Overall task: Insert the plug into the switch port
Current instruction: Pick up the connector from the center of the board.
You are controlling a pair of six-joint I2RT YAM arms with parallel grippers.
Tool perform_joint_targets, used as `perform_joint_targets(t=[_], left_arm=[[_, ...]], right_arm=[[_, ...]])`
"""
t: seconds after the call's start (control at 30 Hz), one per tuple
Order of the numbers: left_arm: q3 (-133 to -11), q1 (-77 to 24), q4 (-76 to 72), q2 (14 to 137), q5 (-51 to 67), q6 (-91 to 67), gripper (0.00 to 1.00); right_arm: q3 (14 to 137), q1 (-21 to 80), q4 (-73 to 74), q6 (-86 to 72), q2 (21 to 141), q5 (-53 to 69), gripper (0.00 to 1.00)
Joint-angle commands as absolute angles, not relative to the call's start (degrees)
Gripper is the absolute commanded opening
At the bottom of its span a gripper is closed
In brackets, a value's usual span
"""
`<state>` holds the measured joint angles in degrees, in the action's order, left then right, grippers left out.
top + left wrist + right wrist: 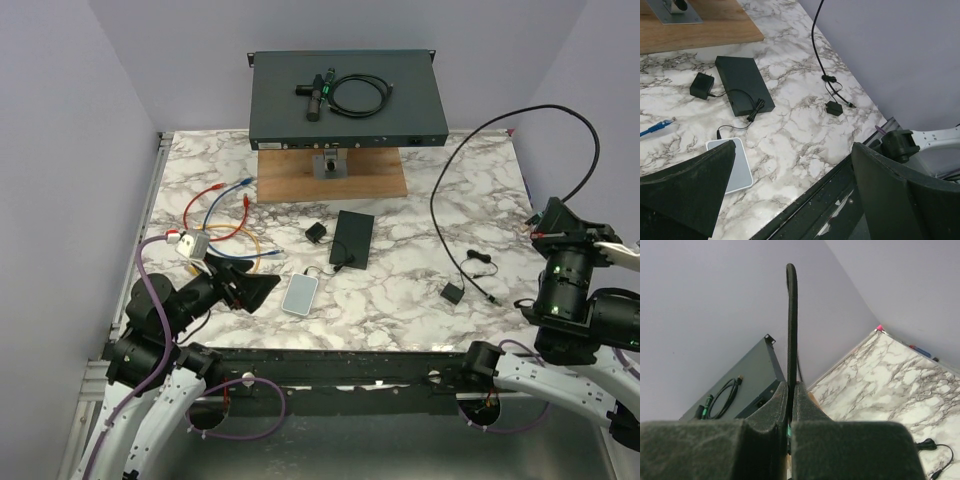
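Right fingers (812,412) are pressing together on a thin black cable (791,315). It is standing straight up out of the pinch. In the top view it is arcing high over the right side of the bench (400,300), then dropping to lie near a small black adapter (452,293).

The plug isn't showing clearly. It is probably sitting inside or just behind the pinch, but I can't tell.

Left fingers (695,195) are hanging wide apart and gripping nothing. They are over the near-left bench, just beside a small silver box (742,167).

The switch (345,95) is sitting at the far end on a wooden stand (330,185), with its ports (330,143) facing the arms and well apart from both.

Handling, as a judgement:
- **Cable:** it is looking light and floppy but springy, so the long loop is likely going to tug and twist whatever end is being steered. It is also thin enough to be sliding or rolling between the soft pads.
- **Plug:** it should be small, rigid and a bit slick.
- **Where to hold:** the best grip is on the hard plug body just behind its tip, squared to the pads — not on the cord, where it would be pivoting. The free hand could be taking up the slack.
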<state>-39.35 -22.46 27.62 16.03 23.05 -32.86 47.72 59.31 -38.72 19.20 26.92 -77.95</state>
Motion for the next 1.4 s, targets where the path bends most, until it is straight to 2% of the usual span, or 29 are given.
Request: perform_joint_targets(t=[0.0,0.1,0.27,0.4,0.57,1.0,1.37], left_arm=[[-39.0,-22.2,25.0,17.2,24.7,-33.3,0.99],[-39.0,-22.2,24.5,17.6,24.8,-33.7,0.99],[-39.1,-22.2,22.7,18.2,26.2,-35.1,0.99],[-38.9,-22.2,19.8,19.6,29.4,-37.5,0.98],[-36.2,-22.2,11.2,22.0,35.1,-42.9,0.98],[-30.0,-24.4,-9.7,30.6,38.6,-54.3,0.99],[-27.9,-30.7,-23.9,40.1,35.0,-60.0,0.99]], right_arm=[[47.9,59.4,-56.2,33.6,27.6,-76.7,0.01],[47.0,59.4,-58.9,34.7,29.2,-76.4,0.01],[42.5,59.5,-47.7,21.6,32.2,-77.1,0.01],[41.7,59.4,-26.7,-2.5,33.8,-74.6,0.01],[38.7,59.4,-18.0,-19.5,36.4,-69.2,0.01],[27.4,59.4,-25.0,-41.7,34.9,-52.7,0.01],[20.4,59.4,-40.6,-54.5,40.6,-43.8,0.01]])
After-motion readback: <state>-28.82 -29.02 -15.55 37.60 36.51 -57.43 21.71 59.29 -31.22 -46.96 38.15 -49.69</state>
